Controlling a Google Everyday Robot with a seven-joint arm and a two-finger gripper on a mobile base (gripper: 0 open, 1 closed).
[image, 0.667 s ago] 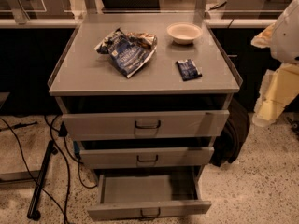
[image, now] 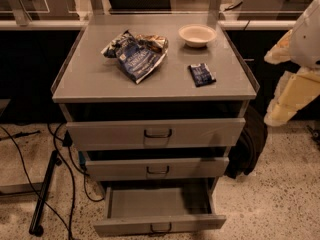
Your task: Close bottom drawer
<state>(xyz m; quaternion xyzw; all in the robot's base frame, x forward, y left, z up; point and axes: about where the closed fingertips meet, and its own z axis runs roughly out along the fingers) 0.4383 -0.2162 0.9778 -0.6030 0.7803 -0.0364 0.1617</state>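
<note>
Bottom drawer stands open, and the arm has not reached it yet.

A crumpled chip bag [image: 136,55], a bowl [image: 197,35] and a dark packet [image: 202,74] lie on the cabinet top [image: 90,81]. At floor level the bottom drawer [image: 159,224] is pulled well out. The gripper [image: 278,115] hangs to the right of the cabinet, well apart from the drawer, and it is mostly open. I'd judge this the approach step. Next it must drop to the slim front panel and push straight in.

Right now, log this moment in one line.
slim grey metal bottom drawer: open | gripper: mostly open | white-and-cream arm: right of grey cabinet, apart from drawer
</note>
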